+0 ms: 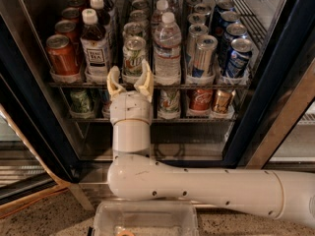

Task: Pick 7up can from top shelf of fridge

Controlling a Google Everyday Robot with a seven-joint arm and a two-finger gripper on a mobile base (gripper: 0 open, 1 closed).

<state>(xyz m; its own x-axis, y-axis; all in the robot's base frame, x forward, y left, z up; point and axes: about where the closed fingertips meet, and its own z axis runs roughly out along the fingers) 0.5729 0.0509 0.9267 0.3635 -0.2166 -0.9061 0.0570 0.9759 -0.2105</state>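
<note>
Lying nearest the camera, a clear plastic tub [145, 219] sits well below the 7up can [134, 57]. Above the tub, the white arm [197, 185] bends up to the pincer [129, 77]. Its cream fingers [113, 81] are spread, one at each lower side of the can; contact cannot be told. The can stands at the front of the top shelf [177, 87] in the fridge [261, 92], with a tea bottle [96, 48] just left, a water bottle [167, 48] just right and more cans [134, 29] behind.
</note>
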